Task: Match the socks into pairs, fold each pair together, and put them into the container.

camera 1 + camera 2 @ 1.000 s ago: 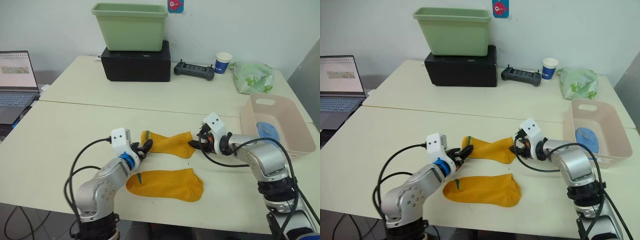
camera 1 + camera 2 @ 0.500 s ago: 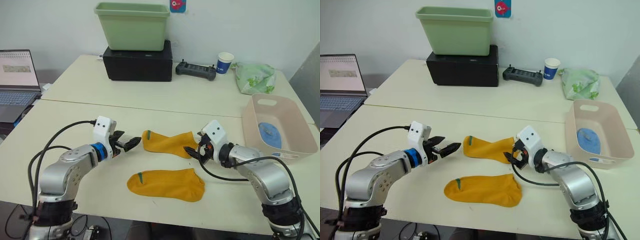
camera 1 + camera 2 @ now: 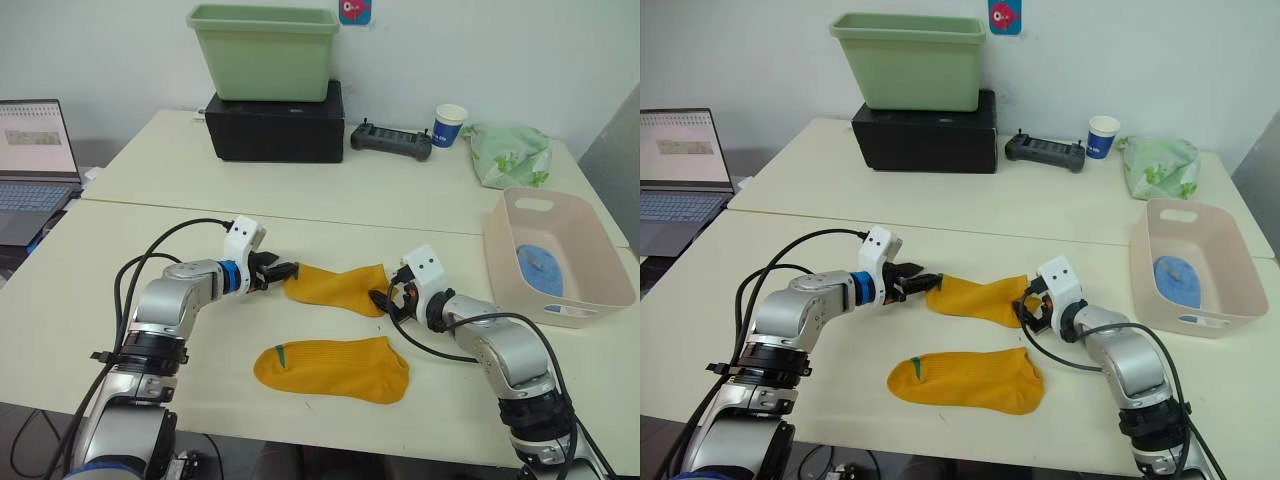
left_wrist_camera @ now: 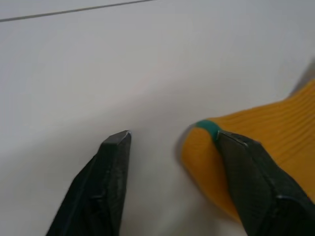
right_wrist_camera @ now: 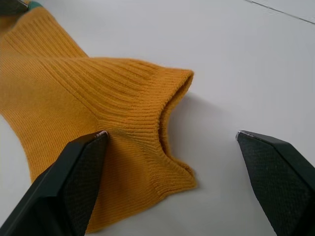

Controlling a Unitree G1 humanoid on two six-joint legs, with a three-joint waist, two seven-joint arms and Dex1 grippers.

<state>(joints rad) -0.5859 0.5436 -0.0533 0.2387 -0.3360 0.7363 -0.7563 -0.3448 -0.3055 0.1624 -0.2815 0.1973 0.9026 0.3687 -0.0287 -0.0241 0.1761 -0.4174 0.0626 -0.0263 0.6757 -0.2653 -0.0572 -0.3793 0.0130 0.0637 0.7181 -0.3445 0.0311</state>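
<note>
Your left gripper (image 3: 283,270) has moved in since half a second ago: then it hung a little way off the far mustard sock (image 3: 336,286), now its spread fingers sit at that sock's toe end, and in the left wrist view one finger (image 4: 256,182) lies over the edge by the green mark while the other (image 4: 106,179) rests on the bare surface (image 3: 150,250). Your right gripper (image 3: 1024,306) has stayed at the opposite end of the same sock, at the ribbed cuff (image 5: 162,105); its fingers are wide apart, one (image 5: 64,182) against the fabric beside the cuff opening and the other well clear on the surface, so nothing is pinched on either side. The sock itself lies flat and stretched between the two grippers, much as it did before. The second mustard sock (image 3: 332,368) lies nearer to you, apart from the first and untouched, in the same spot. The pink container (image 3: 600,260) stands to your right, near the surface edge, with a light blue sock (image 3: 540,266) inside it, unchanged.
</note>
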